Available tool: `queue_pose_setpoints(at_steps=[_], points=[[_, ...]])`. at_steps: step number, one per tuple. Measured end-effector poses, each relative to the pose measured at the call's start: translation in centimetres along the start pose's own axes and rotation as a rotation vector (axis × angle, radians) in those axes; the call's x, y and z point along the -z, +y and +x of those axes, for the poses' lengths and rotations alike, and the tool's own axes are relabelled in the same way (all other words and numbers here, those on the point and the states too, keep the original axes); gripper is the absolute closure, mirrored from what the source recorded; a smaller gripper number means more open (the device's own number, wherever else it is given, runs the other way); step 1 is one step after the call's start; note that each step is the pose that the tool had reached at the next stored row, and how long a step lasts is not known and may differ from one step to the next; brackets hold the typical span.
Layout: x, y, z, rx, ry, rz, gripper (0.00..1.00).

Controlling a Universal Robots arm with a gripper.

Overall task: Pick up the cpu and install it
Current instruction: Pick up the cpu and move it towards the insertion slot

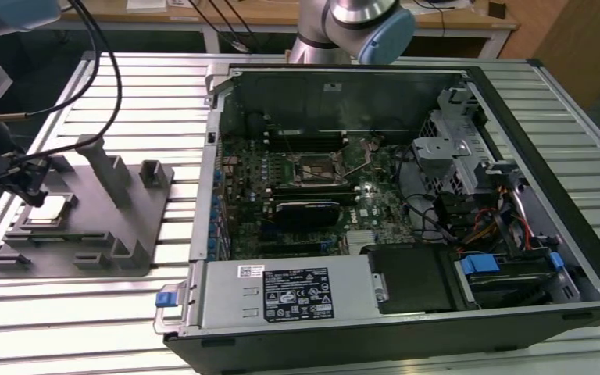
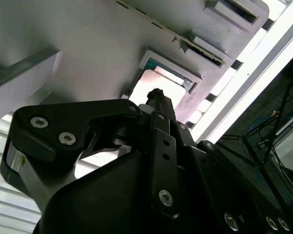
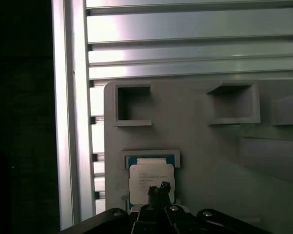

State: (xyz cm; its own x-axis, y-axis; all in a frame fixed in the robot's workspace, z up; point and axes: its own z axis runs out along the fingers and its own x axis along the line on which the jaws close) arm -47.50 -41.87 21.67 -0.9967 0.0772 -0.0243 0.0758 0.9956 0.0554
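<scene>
Gripper (image 3: 158,191), closed and empty, above cpu (image 3: 149,175) in gray holder (image 3: 200,146); exterior view also shows open computer case (image 1: 342,94)

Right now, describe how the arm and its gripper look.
The arm is a silvery metal tube with pale blue-grey joint caps. Black cables run beside it in the exterior view. The gripper is matte black, built from angular linkage plates fastened with bright silver screw heads, and it narrows to a slim tip.
</scene>
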Motion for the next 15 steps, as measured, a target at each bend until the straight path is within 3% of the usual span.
queue_pose_setpoints(at_steps=[15], points=[[-1.28,-0.09,0.37,0.006,0.0005,-0.0014,0.89]])
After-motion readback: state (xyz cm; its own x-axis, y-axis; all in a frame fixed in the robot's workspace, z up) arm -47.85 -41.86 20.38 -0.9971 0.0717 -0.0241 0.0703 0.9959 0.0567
